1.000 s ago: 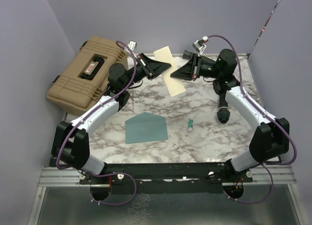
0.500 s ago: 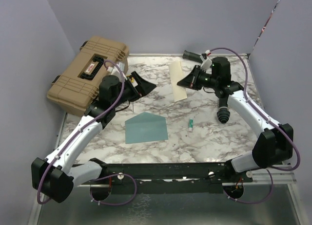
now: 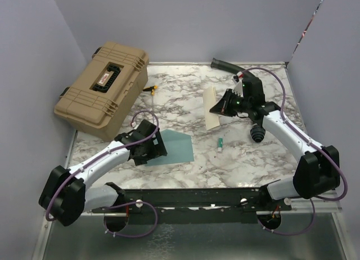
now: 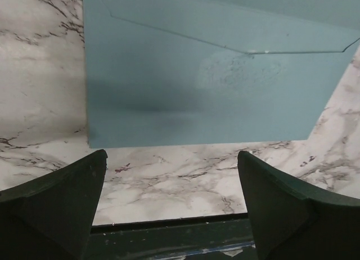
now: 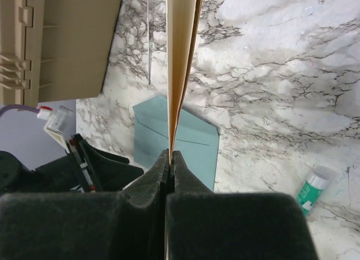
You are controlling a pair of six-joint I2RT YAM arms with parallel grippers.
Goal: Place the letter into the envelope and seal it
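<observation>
Just ahead of left tool (image 4: pixel 171 156) lies envelope (image 4: pixel 197 102)

The overhead view is lit softly and evenly from above. The marble table (image 3: pixel 242 158) reads bright, with only faint, soft-edged shadows under the arms and beside the tan case (image 3: pixel 104 88). In the left wrist view a dim band of shadow crosses the envelope (image 4: pixel 197 74) at middle left. The fingers (image 4: pixel 50 204) of the left gripper (image 4: pixel 171 155) sit dark and slightly soft in the lower corners. In the right wrist view the fingers (image 5: pixel 101 226) of the right gripper (image 5: pixel 170 156) fill the bottom as dark, blurred masses, while the edge-on letter (image 5: pixel 181 46) looks bright.
</observation>
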